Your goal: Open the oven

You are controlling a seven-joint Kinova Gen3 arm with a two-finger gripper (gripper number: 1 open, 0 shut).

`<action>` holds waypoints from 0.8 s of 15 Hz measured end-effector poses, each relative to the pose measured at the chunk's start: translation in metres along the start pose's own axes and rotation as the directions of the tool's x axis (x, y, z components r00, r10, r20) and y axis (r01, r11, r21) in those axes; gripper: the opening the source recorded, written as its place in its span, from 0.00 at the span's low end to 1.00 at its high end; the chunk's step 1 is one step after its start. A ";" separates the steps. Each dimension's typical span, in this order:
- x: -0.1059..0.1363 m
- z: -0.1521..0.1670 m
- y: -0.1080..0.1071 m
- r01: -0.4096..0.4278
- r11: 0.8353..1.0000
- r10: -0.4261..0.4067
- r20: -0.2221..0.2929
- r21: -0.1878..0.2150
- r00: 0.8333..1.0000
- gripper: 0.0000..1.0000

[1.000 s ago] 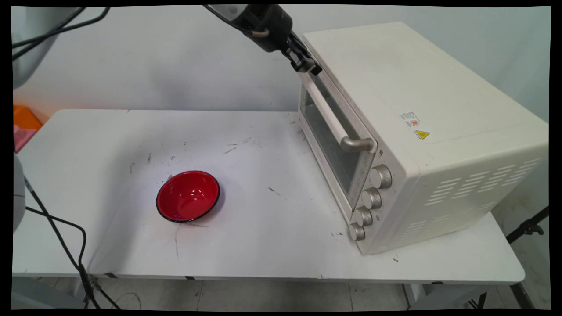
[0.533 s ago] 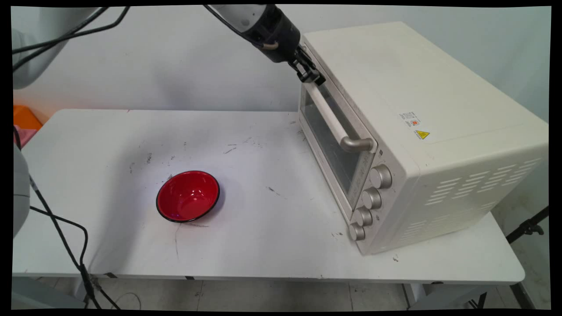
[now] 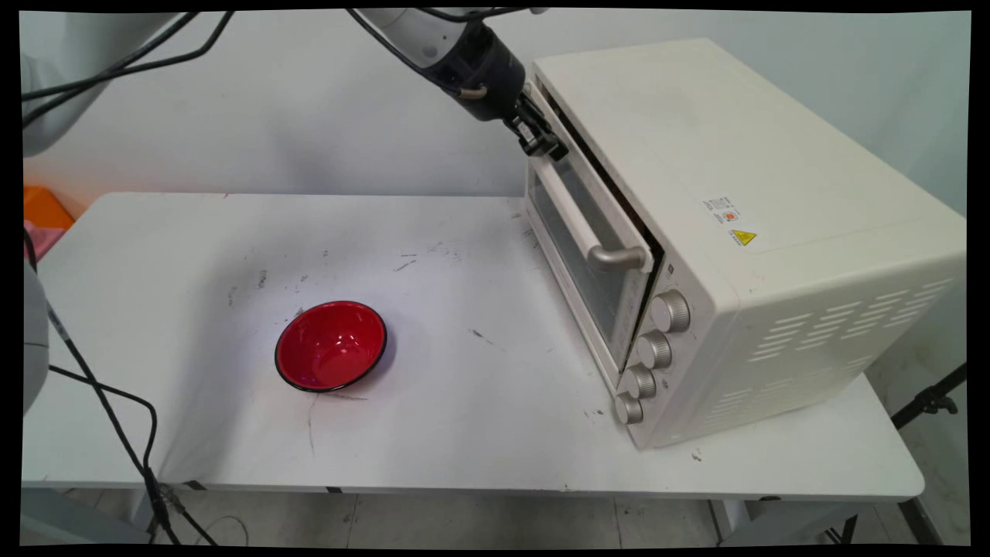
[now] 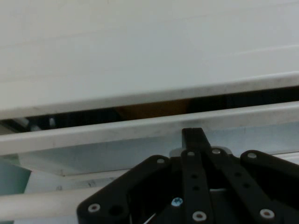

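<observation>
A cream toaster oven [image 3: 742, 178] stands on the right of the white table [image 3: 193, 255]. Its glass door [image 3: 580, 255] is tilted open a crack at the top, and a dark gap shows behind it. My gripper [image 3: 543, 144] is shut, its tips hooked behind the long handle [image 3: 578, 215], near its far end. In the hand view the gripper [image 4: 192, 136] reaches down between the handle and the door, with the oven's top [image 4: 140, 46] beyond and the handle [image 4: 37, 201] below.
A red bowl [image 3: 331, 346] with a black rim sits upright, empty, left of the table's middle. Several metal knobs [image 3: 653, 348] line the oven's near front corner. Black cables [image 3: 116, 425] hang at the left edge. Orange and pink things [image 3: 42, 216] lie beyond the table's left end.
The gripper has come down and a little to the left. The door, shut before, now leans out from the oven at the top.
</observation>
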 end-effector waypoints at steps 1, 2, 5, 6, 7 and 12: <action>-0.002 -0.002 0.001 0.002 1.000 -0.002 0.000 0.000 1.000 0.00; -0.005 -0.004 0.001 0.005 1.000 -0.005 0.000 -0.001 1.000 0.00; -0.016 -0.009 0.003 0.011 1.000 -0.012 -0.002 -0.004 1.000 0.00; -0.019 -0.011 0.003 0.013 1.000 -0.013 -0.003 -0.005 1.000 0.00; -0.022 -0.012 0.004 0.016 1.000 -0.016 -0.006 -0.007 1.000 0.00; -0.044 -0.016 0.010 0.035 0.999 -0.036 -0.039 -0.010 0.999 0.00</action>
